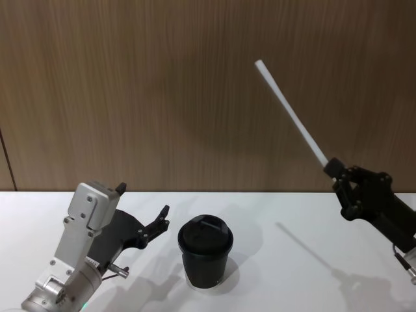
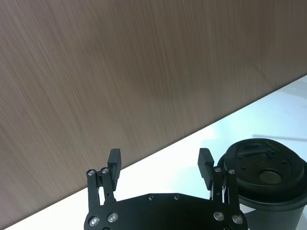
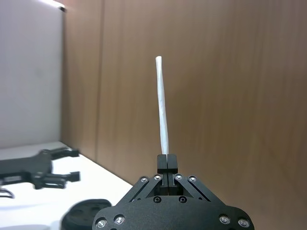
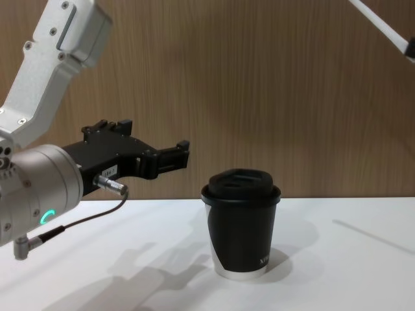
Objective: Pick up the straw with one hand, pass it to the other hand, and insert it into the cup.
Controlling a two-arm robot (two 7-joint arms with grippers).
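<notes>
I read the right gripper at the right edge of the head frame, raised above the table, fingers pinched tight on the lower end of the straw. The straw slants up toward the upper middle of the frame, against the wood wall. In the right wrist view it stands straight out from the closed tips. The cup stands upright at lower centre on the table, lid on, well apart from the straw. The left gripper sits at lower left, just beside the cup and not touching it. Its fingers are spread wide and hold nothing. In the chest view, the straw crosses the upper right corner and the cup sits at lower centre.
</notes>
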